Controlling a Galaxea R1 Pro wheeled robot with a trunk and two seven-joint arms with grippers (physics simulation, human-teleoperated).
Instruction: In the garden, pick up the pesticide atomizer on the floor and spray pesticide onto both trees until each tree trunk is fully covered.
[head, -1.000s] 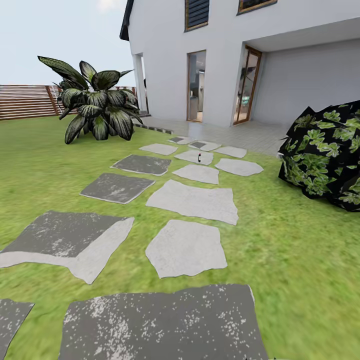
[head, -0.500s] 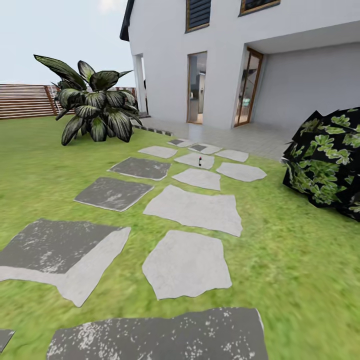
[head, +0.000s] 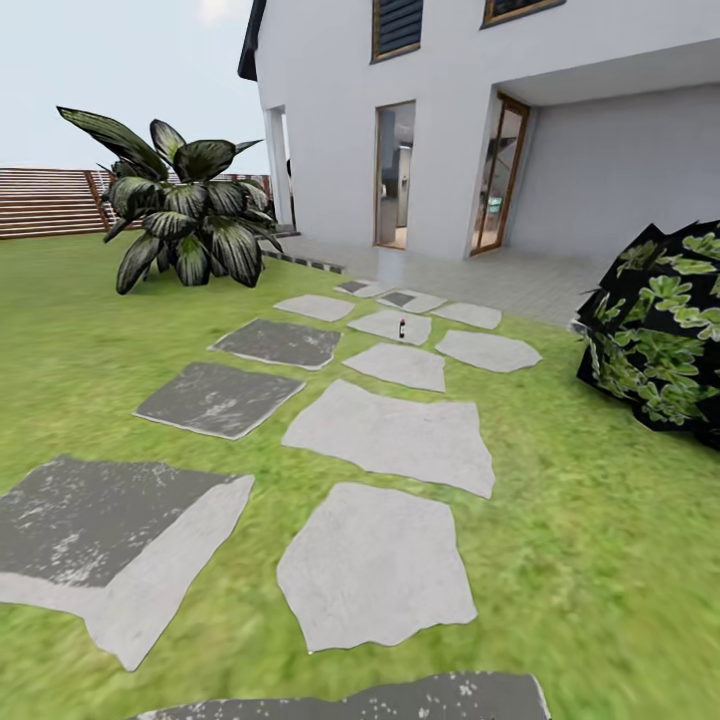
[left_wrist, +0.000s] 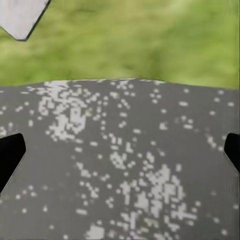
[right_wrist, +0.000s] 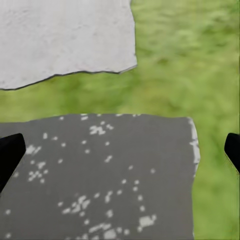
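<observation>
Irregular stone slabs (head: 389, 437) in grass (head: 90, 330)

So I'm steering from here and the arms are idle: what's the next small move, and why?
Probably keep rolling forward along the stepping stones toward the small dark bottle standing on a pale stone near the house; it may be the atomizer, though it is too small to tell. It lies well ahead, and both wrist views show open jaws over stone and grass, holding nothing.
</observation>
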